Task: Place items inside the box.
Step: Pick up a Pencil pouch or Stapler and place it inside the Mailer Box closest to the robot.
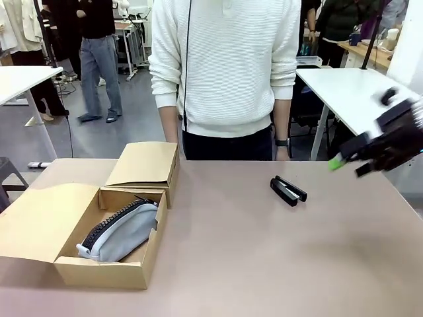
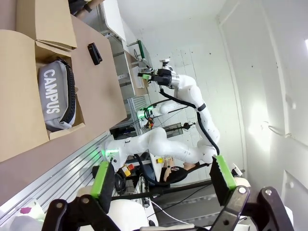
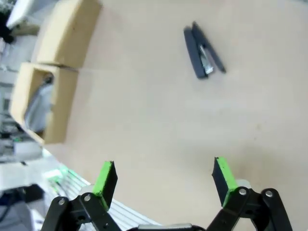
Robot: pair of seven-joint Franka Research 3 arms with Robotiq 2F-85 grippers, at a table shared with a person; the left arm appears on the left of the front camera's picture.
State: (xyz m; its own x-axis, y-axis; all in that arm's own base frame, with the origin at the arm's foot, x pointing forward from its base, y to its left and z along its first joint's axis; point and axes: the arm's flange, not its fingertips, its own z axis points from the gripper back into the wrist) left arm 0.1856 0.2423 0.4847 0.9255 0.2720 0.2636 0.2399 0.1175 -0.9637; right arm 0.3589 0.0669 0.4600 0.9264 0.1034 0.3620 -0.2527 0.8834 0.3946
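Note:
The brown cardboard box (image 1: 39, 228) sits at the table's left. Its near compartment is open and its far compartment (image 1: 149, 165) has the flap down. The grey "CAMPUS" pencil case (image 1: 122, 231) lies in the open compartment, lettering readable in the left wrist view (image 2: 52, 94). The black stapler (image 1: 288, 190) lies on the table right of centre, apart from the box. My right gripper (image 1: 350, 158) hovers open, blurred, above the table's right edge, right of the stapler (image 3: 203, 50). In its own view it (image 3: 164, 175) holds nothing. My left gripper (image 2: 162, 177) is open and empty, off the table. The navy case and pen are out of view.
A person in a white sweater (image 1: 225, 66) stands at the far edge, arms down, with one hand (image 1: 283, 153) behind the table. The table (image 1: 264, 264) is bare between box and stapler. White tables (image 1: 357, 86) stand behind.

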